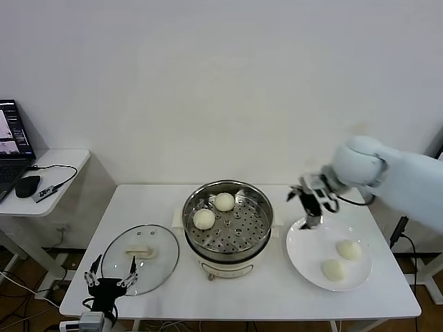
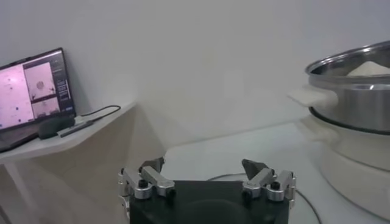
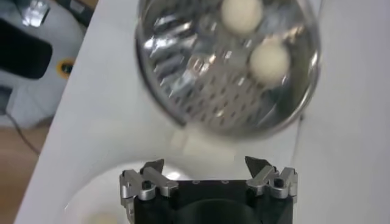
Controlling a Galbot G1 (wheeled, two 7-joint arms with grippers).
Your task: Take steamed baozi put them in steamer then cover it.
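Observation:
The steamer [image 1: 239,238] stands mid-table with two steamed baozi [image 1: 224,201] [image 1: 204,218] on its perforated tray. Two more baozi [image 1: 348,250] [image 1: 333,270] lie on the white plate [image 1: 304,252] to its right. My right gripper [image 1: 302,209] hangs open and empty between the steamer and the plate's far rim. In the right wrist view the gripper [image 3: 207,164] looks down on the steamer [image 3: 183,79] and its two buns [image 3: 242,13] [image 3: 269,61]. The cover [image 1: 159,266] lies flat left of the steamer, handle [image 1: 142,252] up. My left gripper [image 1: 109,278] [image 2: 207,165] waits open at the cover's near edge.
A side table at the far left carries a laptop [image 1: 12,142] [image 2: 33,91], a mouse [image 1: 28,185] and cables. The steamer's cream base [image 2: 359,164] rises close on one side of the left wrist view. A white wall backs the table.

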